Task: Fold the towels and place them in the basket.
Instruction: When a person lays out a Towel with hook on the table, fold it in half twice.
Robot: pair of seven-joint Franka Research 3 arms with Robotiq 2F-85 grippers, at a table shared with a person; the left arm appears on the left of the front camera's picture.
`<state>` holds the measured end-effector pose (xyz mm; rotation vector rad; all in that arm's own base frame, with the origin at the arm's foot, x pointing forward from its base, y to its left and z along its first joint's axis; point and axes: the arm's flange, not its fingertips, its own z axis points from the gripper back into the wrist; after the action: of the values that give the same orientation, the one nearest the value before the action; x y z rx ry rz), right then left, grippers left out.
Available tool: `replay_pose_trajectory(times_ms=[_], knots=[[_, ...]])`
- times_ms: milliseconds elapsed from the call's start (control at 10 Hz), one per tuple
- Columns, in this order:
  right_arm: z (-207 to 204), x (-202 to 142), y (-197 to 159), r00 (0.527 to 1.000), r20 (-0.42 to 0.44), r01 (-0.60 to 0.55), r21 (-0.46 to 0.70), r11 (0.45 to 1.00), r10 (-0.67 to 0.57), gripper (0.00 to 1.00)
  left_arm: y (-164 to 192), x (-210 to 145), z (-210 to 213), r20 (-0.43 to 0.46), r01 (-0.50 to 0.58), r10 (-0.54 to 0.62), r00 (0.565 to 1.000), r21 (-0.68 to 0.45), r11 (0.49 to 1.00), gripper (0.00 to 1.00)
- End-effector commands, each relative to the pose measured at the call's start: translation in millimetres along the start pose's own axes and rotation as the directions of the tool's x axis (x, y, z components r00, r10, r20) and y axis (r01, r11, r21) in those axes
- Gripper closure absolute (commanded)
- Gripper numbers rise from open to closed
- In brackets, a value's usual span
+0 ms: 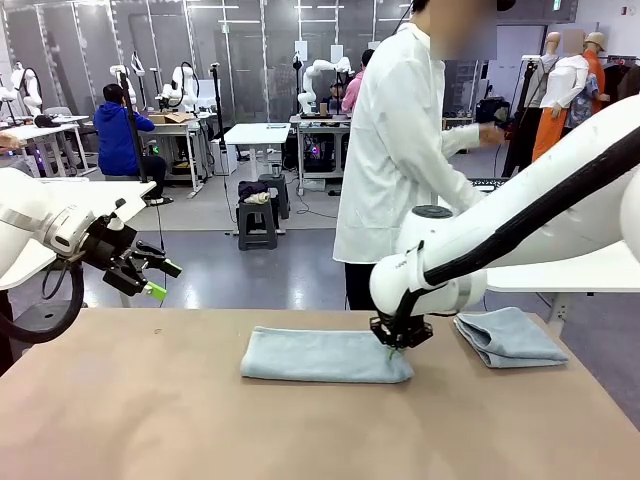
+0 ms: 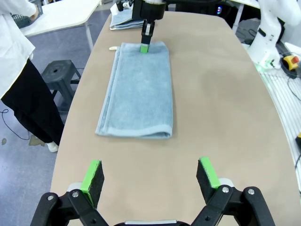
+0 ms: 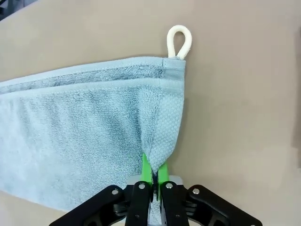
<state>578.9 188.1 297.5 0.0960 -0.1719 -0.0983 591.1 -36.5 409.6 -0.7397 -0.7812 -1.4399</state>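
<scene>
A pale blue-grey towel (image 1: pixel 320 355) (image 2: pixel 138 89) lies folded into a long strip across the middle of the table. My right gripper (image 1: pixel 393 348) (image 2: pixel 145 44) (image 3: pixel 153 172) is shut on that strip's right end, pinching a fold of terry cloth (image 3: pixel 160 136) between its green pads near the white hanging loop (image 3: pixel 179 41). A second towel (image 1: pixel 510 335) (image 2: pixel 124 19) sits folded at the table's right edge. At the left, above the table edge, my left gripper (image 1: pixel 165 280) (image 2: pixel 150 176) hangs open and holds nothing. A dark meshed edge (image 2: pixel 21 18) by the person's hand may be the basket.
A person in a white coat (image 1: pixel 390 150) stands at the far side, turned toward a white side table (image 1: pixel 570 272) (image 2: pixel 56 16). A dark stool (image 2: pixel 59 75) stands beside the table's far edge. The brown tabletop (image 1: pixel 150 410) is bare in front and to the left.
</scene>
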Motion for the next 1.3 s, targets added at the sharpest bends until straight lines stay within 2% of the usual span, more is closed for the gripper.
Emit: replay_pose_trajectory(times_ms=[0,300,500,700,900,1000,1200], knots=[[8,-4,-18,0.999,0.045,-0.024,-0.012,1.0,0.024,1.0,-2,1,1,0.0,0.002,-0.002,1.0,0.002,1.0,0.0],[29,3,-27,0.996,0.088,-0.028,-0.012,1.0,0.029,1.0,-2,1,1,0.0,0.002,-0.002,1.0,0.002,1.0,0.0],[65,6,0,0.991,0.123,-0.045,-0.033,0.998,0.048,1.0,-2,1,1,0.0,0.002,-0.002,1.0,0.002,1.0,0.0],[90,7,58,0.99,0.123,-0.051,-0.115,0.992,0.065,1.0,-2,1,1,0.0,0.002,-0.002,1.0,0.002,1.0,0.0],[92,8,120,0.99,0.125,-0.053,-0.154,0.987,0.073,1.0,-2,1,1,0.0,0.002,-0.002,1.0,0.002,1.0,0.0],[88,7,153,0.992,0.107,-0.049,-0.137,0.989,0.064,1.0,-2,1,1,0.0,0.002,-0.002,1.0,0.002,1.0,0.0],[71,7,198,0.994,0.102,-0.032,-0.11,0.993,0.043,1.0,-2,1,1,0.0,0.002,-0.002,1.0,0.002,1.0,0.0]])
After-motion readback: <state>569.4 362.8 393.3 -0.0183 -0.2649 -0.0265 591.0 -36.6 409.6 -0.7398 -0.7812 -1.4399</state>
